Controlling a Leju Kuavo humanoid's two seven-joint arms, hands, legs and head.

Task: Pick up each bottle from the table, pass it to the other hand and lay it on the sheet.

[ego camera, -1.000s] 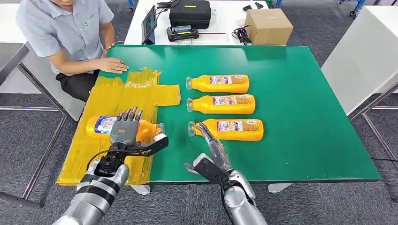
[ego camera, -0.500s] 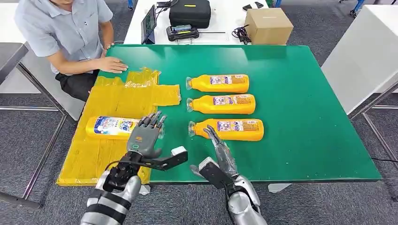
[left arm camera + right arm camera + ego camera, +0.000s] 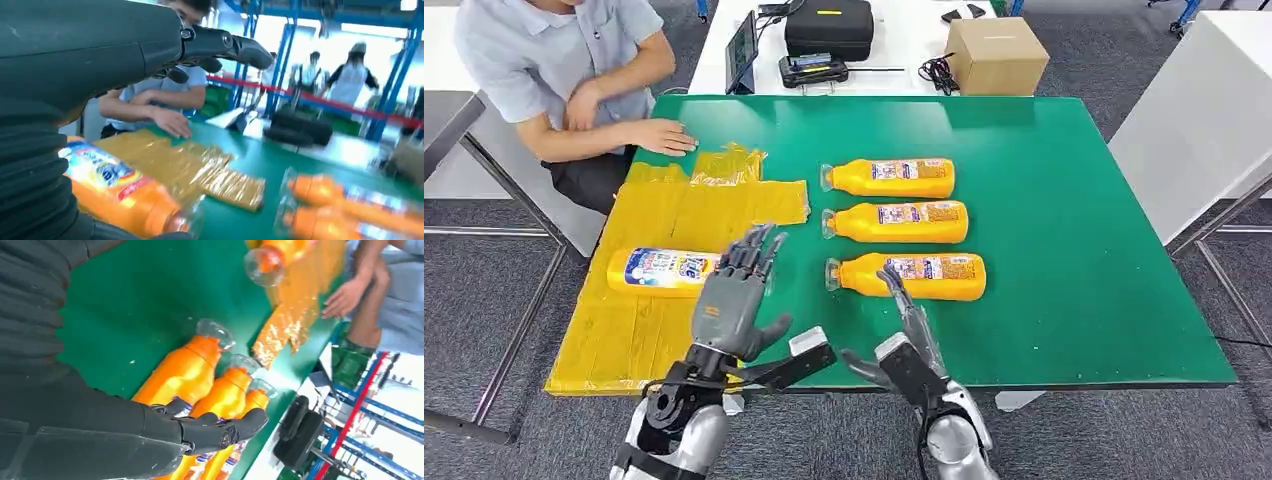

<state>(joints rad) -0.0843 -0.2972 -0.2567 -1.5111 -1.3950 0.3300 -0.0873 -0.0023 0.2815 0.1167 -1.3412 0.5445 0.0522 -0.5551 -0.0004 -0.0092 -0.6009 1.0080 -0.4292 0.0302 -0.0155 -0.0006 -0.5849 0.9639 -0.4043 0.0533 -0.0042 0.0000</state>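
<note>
Your left hand [image 3: 729, 300] hangs over the near edge of the green bench [image 3: 1064, 300], fingers spread apart and holding nothing. It sits over the right edge of the yellow sheet [image 3: 664, 210], with its fingertips reaching toward the cap end of the bottle on the sheet [image 3: 659, 272]. That bottle lies on its side on the near part of the sheet, cap pointing right, blue and white label facing up.

Your right hand [image 3: 914, 335] is also empty, fingers apart and stretched forward. Its fingertips point at the near bottle [image 3: 909, 277] of the three that remain on the bare bench. From the head view you cannot tell whether they touch it. In the right wrist view the fingers [image 3: 220, 432] lie above the orange bodies without closing on any of them.

The three bottles lie on their sides in a row running from near to far, caps pointing left: the near one, the middle bottle [image 3: 896, 222], and the far bottle [image 3: 889, 178]. They lie close together, right of the sheet.

At the far left corner a person [image 3: 554, 70] sits with one hand flat on the bench [image 3: 659, 137], just beyond the far edge of the sheet. A cardboard box [image 3: 996, 55] and a black case [image 3: 829, 28] stand on the white table beyond.
</note>
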